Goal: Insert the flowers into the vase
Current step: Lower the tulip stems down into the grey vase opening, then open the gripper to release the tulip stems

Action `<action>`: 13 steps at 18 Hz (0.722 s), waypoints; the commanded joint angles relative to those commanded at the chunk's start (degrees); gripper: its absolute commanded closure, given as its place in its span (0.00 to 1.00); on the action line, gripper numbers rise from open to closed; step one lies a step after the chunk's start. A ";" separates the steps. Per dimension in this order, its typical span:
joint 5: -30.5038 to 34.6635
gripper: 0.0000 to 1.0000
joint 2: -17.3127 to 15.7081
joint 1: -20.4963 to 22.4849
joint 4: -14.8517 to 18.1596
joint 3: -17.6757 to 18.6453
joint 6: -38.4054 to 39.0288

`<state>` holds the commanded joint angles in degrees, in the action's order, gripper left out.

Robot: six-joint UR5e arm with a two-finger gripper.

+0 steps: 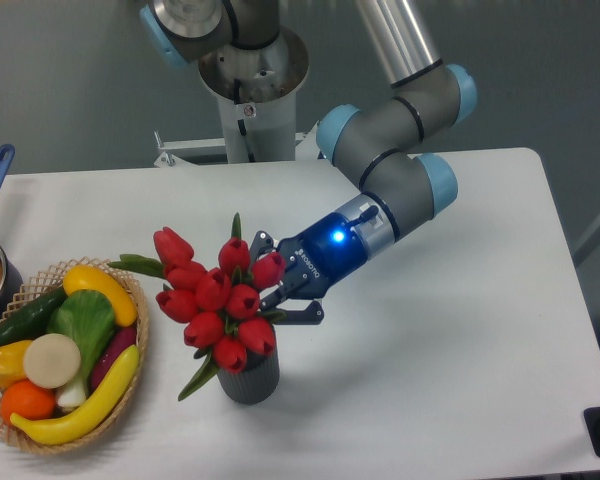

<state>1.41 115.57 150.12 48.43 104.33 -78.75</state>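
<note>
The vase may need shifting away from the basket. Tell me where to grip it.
Grip the vase by its bare ribbed wall, below the flowers that overhang its mouth. Come level from the right or front: the basket crowds its left, and the round wall likely suits two fingers.

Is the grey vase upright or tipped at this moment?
Upright. The vase stands on its base on the table, with the tulip bunch rising from its mouth and the gripper beside the buds.

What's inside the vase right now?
The flowers sit above the vase, their buds covering its mouth. The stems seem to go in, but the inside is hidden. The gripper is beside the buds.
</note>
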 joint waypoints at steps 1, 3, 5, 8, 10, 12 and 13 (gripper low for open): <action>0.00 0.80 0.26 0.09 0.00 0.09 -0.18; 0.00 0.80 0.97 0.00 0.00 0.35 -1.66; 0.09 0.80 1.32 0.09 0.00 0.62 -2.46; 1.31 0.80 2.46 0.09 0.00 0.53 -2.81; 1.41 0.79 2.99 0.09 0.00 0.62 -3.69; 2.45 0.78 3.08 0.09 -0.09 0.97 -3.87; 2.55 0.76 3.17 0.09 -0.09 1.05 -3.87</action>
<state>3.95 118.74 150.21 48.34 105.38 -82.62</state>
